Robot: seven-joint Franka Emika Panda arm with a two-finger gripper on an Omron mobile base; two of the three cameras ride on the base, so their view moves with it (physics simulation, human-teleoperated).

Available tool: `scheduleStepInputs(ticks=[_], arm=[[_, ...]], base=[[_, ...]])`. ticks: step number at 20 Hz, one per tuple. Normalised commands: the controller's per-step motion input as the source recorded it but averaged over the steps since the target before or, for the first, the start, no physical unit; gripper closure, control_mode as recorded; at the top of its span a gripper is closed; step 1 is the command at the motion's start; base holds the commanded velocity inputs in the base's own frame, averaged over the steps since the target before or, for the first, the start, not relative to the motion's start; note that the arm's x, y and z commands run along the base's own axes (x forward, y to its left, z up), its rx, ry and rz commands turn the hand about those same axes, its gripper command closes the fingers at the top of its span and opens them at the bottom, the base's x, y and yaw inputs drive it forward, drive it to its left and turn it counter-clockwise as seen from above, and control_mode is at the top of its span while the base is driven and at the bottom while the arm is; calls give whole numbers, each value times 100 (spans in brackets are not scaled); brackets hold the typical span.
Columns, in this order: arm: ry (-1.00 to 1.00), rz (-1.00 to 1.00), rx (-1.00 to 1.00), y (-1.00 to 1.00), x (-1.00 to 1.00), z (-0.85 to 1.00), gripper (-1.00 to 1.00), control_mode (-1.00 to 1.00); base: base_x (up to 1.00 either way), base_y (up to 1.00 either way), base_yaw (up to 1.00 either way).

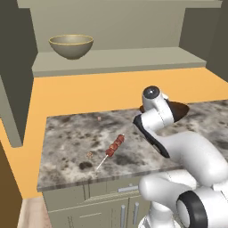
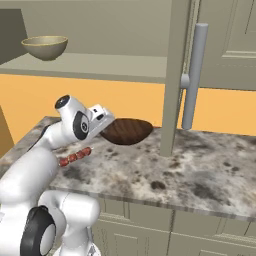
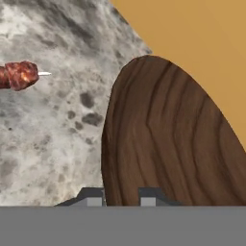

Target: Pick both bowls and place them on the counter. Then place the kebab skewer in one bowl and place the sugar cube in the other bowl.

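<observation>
speckled counter [image 1: 67, 133], kebab skewer [image 1: 113, 147], sugar cube [image 1: 89, 155]

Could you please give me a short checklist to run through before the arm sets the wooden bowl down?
1. Hand shut on the brown bowl, rim between the fingers: ok.
2. Brown bowl over the counter, not the orange surface: ok.
3. Brown bowl resting on the counter already: cannot tell.
4. Kebab skewer lying apart from the bowl: ok.
5. Sugar cube on the counter, near the skewer's bare end: ok.
6. Beige bowl brought to the counter: not ok, it sits on the shelf.
</observation>
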Motion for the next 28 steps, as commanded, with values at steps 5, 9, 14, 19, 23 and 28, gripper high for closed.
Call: scheduleStepInputs(ticks=[5,9,14,19,23,28], arm=[[0,6,7,-2,42,-63,100,-100],[0,0,4,-1,7,-60,100,-100],[-3,0,1,0,-10,-39,100,-100],[0,0,0,2,0,-55,100,-100],[0,0,1,0,0,-32,100,-100],[4,0,0,0,0,-31,100,-100]], base=[[0,0,0],[0,0,0],[0,0,0],[0,0,0],[0,0,0],[0,0,0]])
